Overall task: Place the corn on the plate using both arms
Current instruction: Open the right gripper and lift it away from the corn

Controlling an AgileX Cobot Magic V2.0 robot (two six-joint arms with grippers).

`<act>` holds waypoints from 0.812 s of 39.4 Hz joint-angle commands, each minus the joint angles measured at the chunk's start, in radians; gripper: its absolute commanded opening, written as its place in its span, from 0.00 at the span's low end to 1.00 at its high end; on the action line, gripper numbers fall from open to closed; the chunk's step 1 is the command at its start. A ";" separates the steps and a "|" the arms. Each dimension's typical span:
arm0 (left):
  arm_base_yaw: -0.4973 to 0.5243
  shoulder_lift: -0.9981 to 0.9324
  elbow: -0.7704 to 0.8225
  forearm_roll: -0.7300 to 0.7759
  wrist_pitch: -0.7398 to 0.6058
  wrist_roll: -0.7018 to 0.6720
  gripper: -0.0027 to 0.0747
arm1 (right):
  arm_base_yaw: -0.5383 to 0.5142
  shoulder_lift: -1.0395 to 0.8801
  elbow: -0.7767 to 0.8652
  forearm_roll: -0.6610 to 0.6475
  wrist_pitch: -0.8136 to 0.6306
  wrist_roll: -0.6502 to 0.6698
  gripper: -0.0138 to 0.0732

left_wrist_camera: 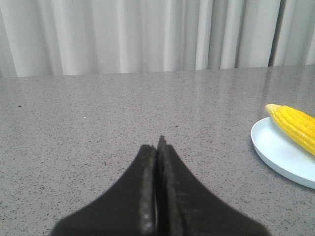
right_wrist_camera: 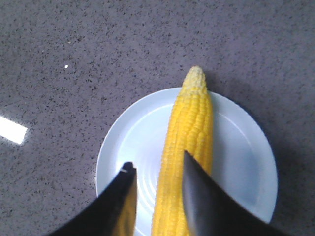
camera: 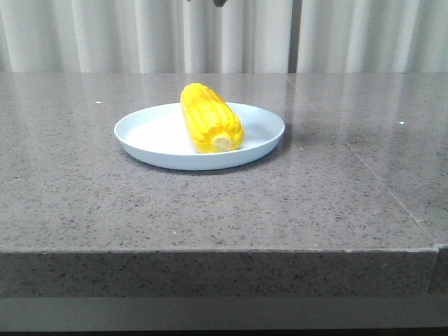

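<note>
The yellow corn (camera: 210, 119) lies on the pale blue plate (camera: 154, 136) in the middle of the table, its pale stub end toward the front edge. In the right wrist view my right gripper (right_wrist_camera: 157, 162) hangs open above the plate (right_wrist_camera: 236, 157), apart from the corn (right_wrist_camera: 189, 123), which runs lengthwise under its fingers. My left gripper (left_wrist_camera: 158, 142) is shut on nothing, high over bare table off to the left of the plate (left_wrist_camera: 280, 152); the tip of the corn (left_wrist_camera: 295, 125) shows at that view's edge. Neither gripper shows clearly in the front view.
The grey speckled stone table (camera: 315, 203) has its front edge near the camera and a seam (camera: 378, 178) running back on the right. White curtains (camera: 105, 35) hang behind the table.
</note>
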 commanded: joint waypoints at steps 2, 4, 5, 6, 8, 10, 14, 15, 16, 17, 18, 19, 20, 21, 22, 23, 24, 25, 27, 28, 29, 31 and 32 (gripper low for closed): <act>0.003 0.010 -0.029 -0.005 -0.081 -0.005 0.01 | -0.006 -0.057 -0.046 -0.063 -0.011 -0.007 0.24; 0.003 0.010 -0.029 -0.005 -0.081 -0.005 0.01 | -0.013 -0.061 -0.047 -0.069 0.004 -0.007 0.19; 0.003 0.010 -0.029 -0.005 -0.081 -0.005 0.01 | -0.017 -0.064 -0.047 -0.069 0.011 -0.007 0.17; 0.003 0.010 -0.029 -0.005 -0.081 -0.005 0.01 | -0.023 -0.067 -0.047 -0.069 0.023 -0.007 0.14; 0.003 0.010 -0.029 -0.005 -0.081 -0.005 0.01 | -0.036 -0.074 -0.047 -0.069 0.049 -0.007 0.10; 0.003 0.010 -0.029 -0.005 -0.081 -0.005 0.01 | -0.054 -0.082 -0.047 -0.069 0.081 -0.007 0.08; 0.003 0.010 -0.029 -0.005 -0.081 -0.005 0.01 | -0.107 -0.107 -0.044 -0.069 0.138 -0.012 0.09; 0.003 0.010 -0.029 -0.005 -0.081 -0.005 0.01 | -0.124 -0.114 -0.042 -0.069 0.152 -0.019 0.09; 0.003 0.010 -0.029 -0.005 -0.081 -0.005 0.01 | -0.136 -0.125 -0.036 -0.069 0.159 -0.027 0.09; 0.003 0.010 -0.029 -0.005 -0.081 -0.005 0.01 | -0.151 -0.134 -0.025 -0.069 0.168 -0.033 0.09; 0.003 0.010 -0.029 -0.005 -0.081 -0.005 0.01 | -0.163 -0.148 -0.014 -0.069 0.174 -0.041 0.09; 0.003 0.010 -0.029 -0.005 -0.081 -0.005 0.01 | -0.179 -0.160 0.004 -0.069 0.179 -0.046 0.09; 0.003 0.010 -0.029 -0.005 -0.081 -0.005 0.01 | -0.190 -0.178 0.020 -0.069 0.181 -0.052 0.09; 0.003 0.010 -0.029 -0.005 -0.081 -0.005 0.01 | -0.206 -0.197 0.045 -0.069 0.181 -0.054 0.09; 0.003 0.010 -0.029 -0.005 -0.081 -0.005 0.01 | -0.223 -0.213 0.065 -0.069 0.181 -0.054 0.09; 0.003 0.010 -0.029 -0.005 -0.081 -0.005 0.01 | -0.235 -0.235 0.096 -0.069 0.179 -0.058 0.09; 0.003 0.010 -0.029 -0.005 -0.081 -0.005 0.01 | -0.251 -0.253 0.128 -0.069 0.174 -0.059 0.09; 0.003 0.010 -0.029 -0.005 -0.081 -0.005 0.01 | -0.263 -0.279 0.155 -0.069 0.167 -0.062 0.09; 0.003 0.010 -0.029 -0.005 -0.081 -0.005 0.01 | -0.290 -0.325 0.220 -0.069 0.146 -0.063 0.09; 0.003 0.010 -0.029 -0.005 -0.081 -0.005 0.01 | -0.305 -0.355 0.261 -0.069 0.132 -0.063 0.09; 0.003 0.010 -0.029 -0.005 -0.081 -0.005 0.01 | -0.320 -0.377 0.292 -0.069 0.116 -0.064 0.09; 0.003 0.010 -0.029 -0.005 -0.081 -0.005 0.01 | -0.344 -0.431 0.377 -0.069 0.089 -0.065 0.09; 0.003 0.010 -0.029 -0.005 -0.081 -0.005 0.01 | -0.354 -0.463 0.409 -0.069 0.077 -0.066 0.09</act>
